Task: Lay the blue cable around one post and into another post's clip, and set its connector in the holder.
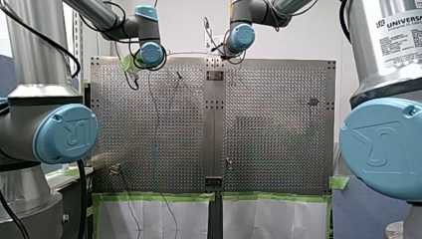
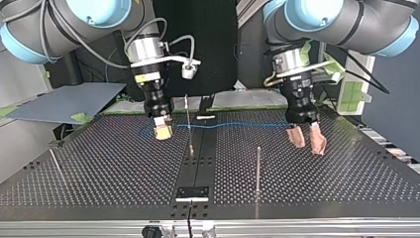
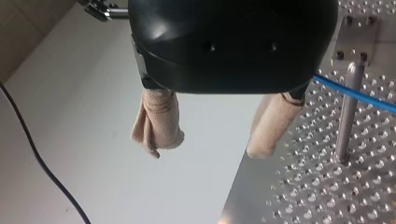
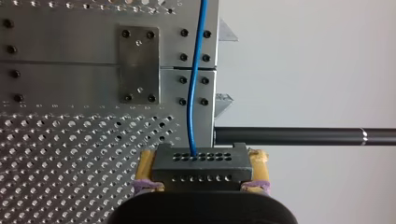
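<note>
Reaching to the far edge of the desk (image 1: 278,149) in the front view, our left arm (image 1: 149,54) and our right arm (image 1: 240,36) hang their wrists over that edge, well apart. The jaws are too small there to read.

From across the desk, in the top view, both wrists point straight down. The right jaws sit low over the holes, yellow pads (image 2: 162,131) clenched on something small. The left jaws stand released, their beige pads (image 2: 298,136) spread with nothing between them. The blue cable (image 2: 237,124) lies along the surface between the two, passing a thin post (image 2: 186,106). It wavers and sags, so we judge it light and limp. It should follow whichever end is pulled and keep no shape of its own.

In the left wrist view the pads are again apart and empty. Just beside one of them the cable crosses a post (image 3: 348,112); we cannot tell whether it presses against it.

In the right wrist view the right jaws grasp a black connector (image 4: 201,168) by its two short sides. The cable leaves the connector's holed face and runs ahead beside a metal plate (image 4: 137,65). The connector looks rigid, so we think it the sound place to hold. The cable itself, we think, wants only a light pinch near a post, so it can slide without kinking.
</note>
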`<state>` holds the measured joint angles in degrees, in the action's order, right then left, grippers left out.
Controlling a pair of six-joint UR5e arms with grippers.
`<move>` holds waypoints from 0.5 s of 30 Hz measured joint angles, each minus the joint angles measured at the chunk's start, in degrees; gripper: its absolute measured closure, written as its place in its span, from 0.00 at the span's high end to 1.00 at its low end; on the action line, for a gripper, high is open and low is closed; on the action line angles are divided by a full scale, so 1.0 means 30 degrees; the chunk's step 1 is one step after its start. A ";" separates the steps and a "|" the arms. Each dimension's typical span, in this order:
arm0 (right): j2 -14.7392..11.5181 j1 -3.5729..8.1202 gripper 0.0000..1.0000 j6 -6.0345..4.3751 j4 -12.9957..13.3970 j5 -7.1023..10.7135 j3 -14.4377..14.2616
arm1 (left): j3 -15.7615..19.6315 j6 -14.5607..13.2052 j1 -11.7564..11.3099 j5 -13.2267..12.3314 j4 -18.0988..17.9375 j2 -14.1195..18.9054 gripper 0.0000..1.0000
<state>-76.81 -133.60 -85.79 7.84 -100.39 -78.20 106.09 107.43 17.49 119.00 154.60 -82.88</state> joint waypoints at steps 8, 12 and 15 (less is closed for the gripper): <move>0.0572 0.0142 0.00 -0.0082 -0.0965 0.0093 0.1444 | -0.1340 -0.0411 -0.1342 -0.1338 0.1342 -0.0878 1.00; 0.0830 0.0188 0.00 -0.0108 -0.1027 0.0132 0.2092 | -0.2021 -0.0435 -0.2025 -0.2020 0.2021 -0.1179 1.00; 0.1044 0.0239 0.00 -0.0116 -0.1025 0.0167 0.2549 | -0.2489 -0.0599 -0.2490 -0.2488 0.2492 -0.1545 1.00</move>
<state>-73.68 -132.88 -86.14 4.77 -99.89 -70.56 98.62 105.64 10.02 111.54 162.07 -87.51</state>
